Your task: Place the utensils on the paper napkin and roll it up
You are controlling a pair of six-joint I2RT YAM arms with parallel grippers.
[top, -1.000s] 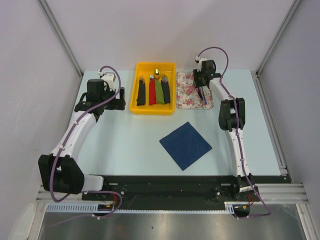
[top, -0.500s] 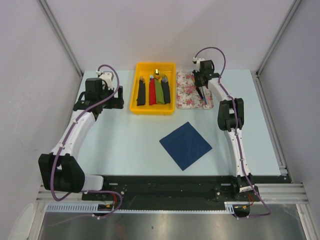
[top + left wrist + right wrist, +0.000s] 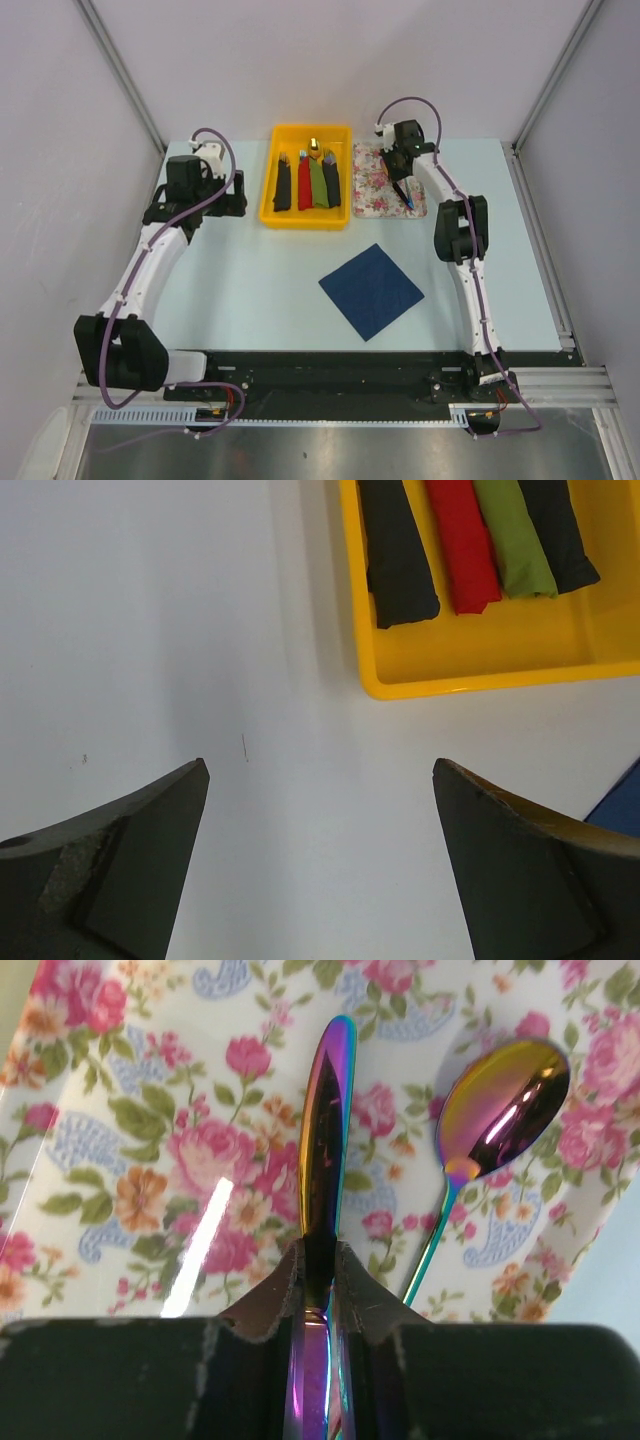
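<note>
While the paper napkin [image 3: 371,291] lies bare, well apart from the floral mat [image 3: 150,1150], nothing is placed or rolled yet. The left gripper [image 3: 320,780] gapes empty; the right gripper [image 3: 318,1258] is clamped on one slim utensil [image 3: 325,1110] over the mat, with the spoon [image 3: 503,1090] lying beside it.

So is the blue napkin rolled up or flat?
Flat. The blue napkin lies spread open as a square on the table, not rolled or folded, with nothing on it.
</note>
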